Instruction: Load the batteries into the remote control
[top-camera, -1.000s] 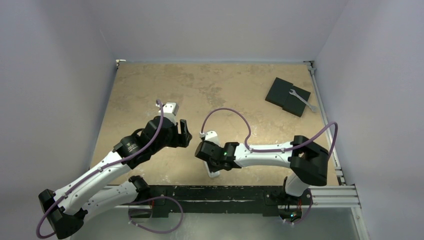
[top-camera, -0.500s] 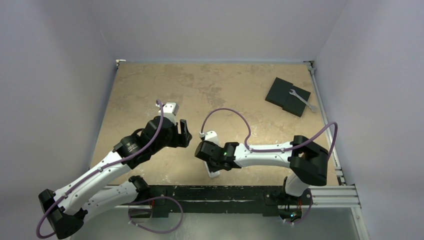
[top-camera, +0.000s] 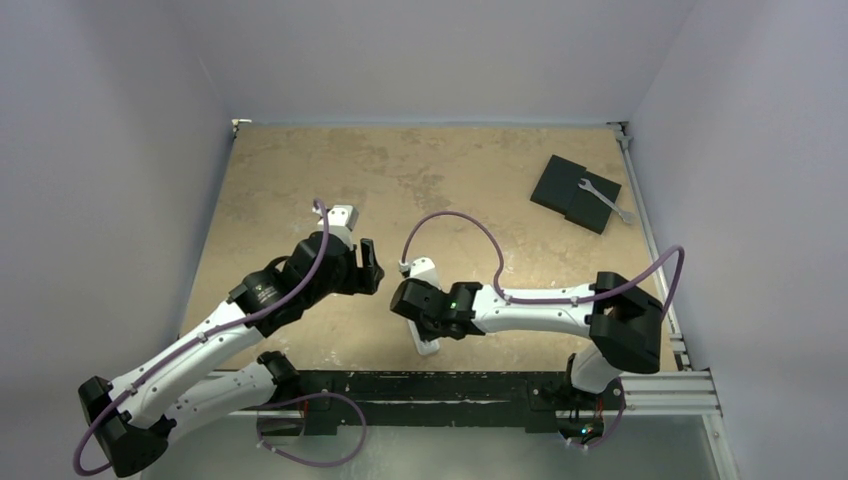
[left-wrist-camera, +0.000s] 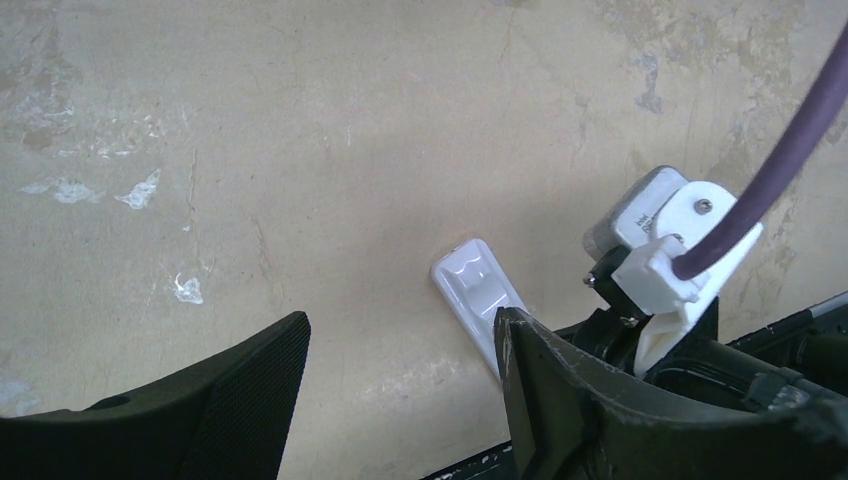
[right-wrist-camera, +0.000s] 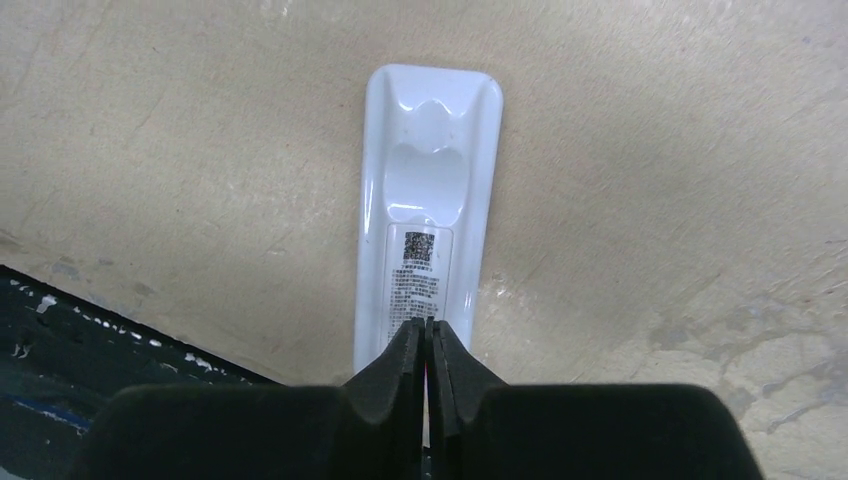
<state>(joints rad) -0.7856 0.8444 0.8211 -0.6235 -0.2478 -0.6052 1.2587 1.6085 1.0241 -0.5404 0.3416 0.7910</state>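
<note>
**Right gripper closed over the remote, left gripper open beside it**

Top external view: the remote control (top-camera: 429, 347) lies on the tan table (top-camera: 450, 170) close to its near edge, just ahead of the black rail (top-camera: 420, 385), and only its white near end shows from under the right arm. The right gripper (top-camera: 427, 330) points down at it. The left gripper (top-camera: 370, 268) hangs to the left, apart from the remote. Far off at the right rear, a silver wrench (top-camera: 604, 199) rests on a black flat pad (top-camera: 565, 188).

Left wrist view: the left gripper (left-wrist-camera: 400, 410) has its two dark fingers (left-wrist-camera: 230, 400) spread wide, with only bare tabletop between them. The remote control (left-wrist-camera: 478, 298) lies beyond them, partly hidden behind the right-hand finger. The right arm's white wrist camera mount (left-wrist-camera: 668, 245) sits next to it.

Right wrist view: the right gripper (right-wrist-camera: 427, 375) has its fingers (right-wrist-camera: 385, 385) pressed together with barely a slit between them. They sit over the near end of the remote control (right-wrist-camera: 428, 190). The remote lies back side up, showing a printed label with a square code and a moulded hollow. Whether anything thin is pinched in the slit cannot be made out.
</note>
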